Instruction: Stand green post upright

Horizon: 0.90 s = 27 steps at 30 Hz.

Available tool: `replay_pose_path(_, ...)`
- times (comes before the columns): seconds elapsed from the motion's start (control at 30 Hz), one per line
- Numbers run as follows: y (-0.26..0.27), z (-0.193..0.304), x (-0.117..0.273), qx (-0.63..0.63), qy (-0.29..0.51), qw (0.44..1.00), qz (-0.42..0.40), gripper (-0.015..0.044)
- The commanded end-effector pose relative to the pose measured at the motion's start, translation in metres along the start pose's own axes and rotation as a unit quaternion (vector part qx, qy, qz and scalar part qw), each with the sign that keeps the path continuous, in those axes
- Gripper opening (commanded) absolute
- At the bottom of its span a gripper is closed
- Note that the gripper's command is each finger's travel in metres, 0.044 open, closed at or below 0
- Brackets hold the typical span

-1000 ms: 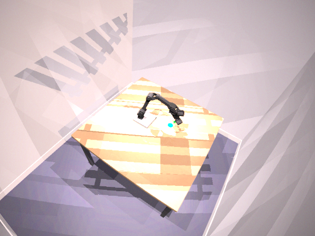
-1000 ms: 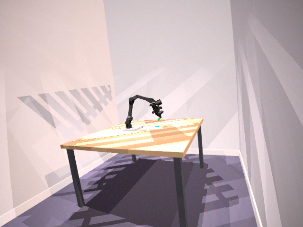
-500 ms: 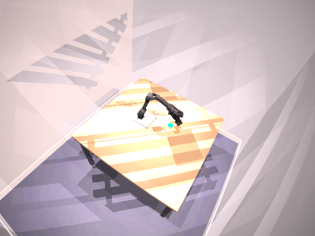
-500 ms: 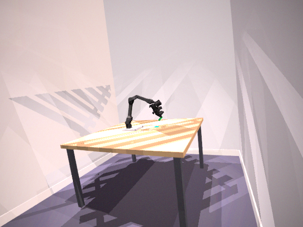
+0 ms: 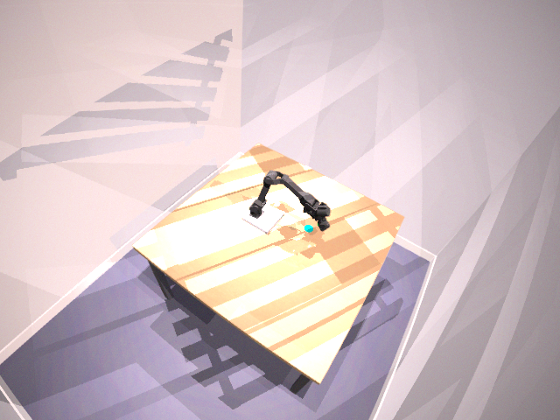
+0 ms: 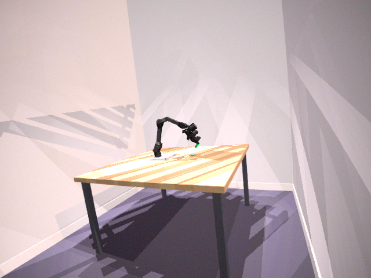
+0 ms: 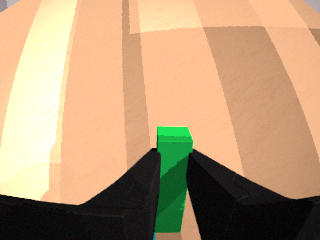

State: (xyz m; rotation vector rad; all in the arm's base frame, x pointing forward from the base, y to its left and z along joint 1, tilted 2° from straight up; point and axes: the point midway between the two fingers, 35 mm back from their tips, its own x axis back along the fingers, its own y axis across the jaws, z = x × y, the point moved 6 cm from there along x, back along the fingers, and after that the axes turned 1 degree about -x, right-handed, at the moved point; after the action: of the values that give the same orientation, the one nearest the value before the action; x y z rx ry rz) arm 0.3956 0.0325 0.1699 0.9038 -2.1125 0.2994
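My gripper (image 5: 323,224) (image 6: 196,141) (image 7: 172,156) is shut on the green post (image 6: 196,145) (image 7: 174,160). It holds the post tilted, a little above the wooden table (image 5: 271,293) (image 6: 179,176) (image 7: 80,94). In the wrist view the post sticks out forward between the two black fingers. The cyan circle (image 5: 308,227) (image 6: 191,155) lies flat on the table, just beside and below the gripper. In the top view the gripper hides the post.
The arm's base stands on a white plate (image 5: 264,222) (image 6: 168,156) near the table's far side. The table stands in a room corner with walls close behind it.
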Motion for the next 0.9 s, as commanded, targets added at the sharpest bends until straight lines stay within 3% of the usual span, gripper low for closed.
replay_pose_path(0.0,0.000,0.001,0.001,-0.003,-0.013,1.000,-0.002,0.0023)
replay_pose_path(0.87,-0.007,0.012,0.003,-0.010,-0.097,0.995,-0.012,0.0023)
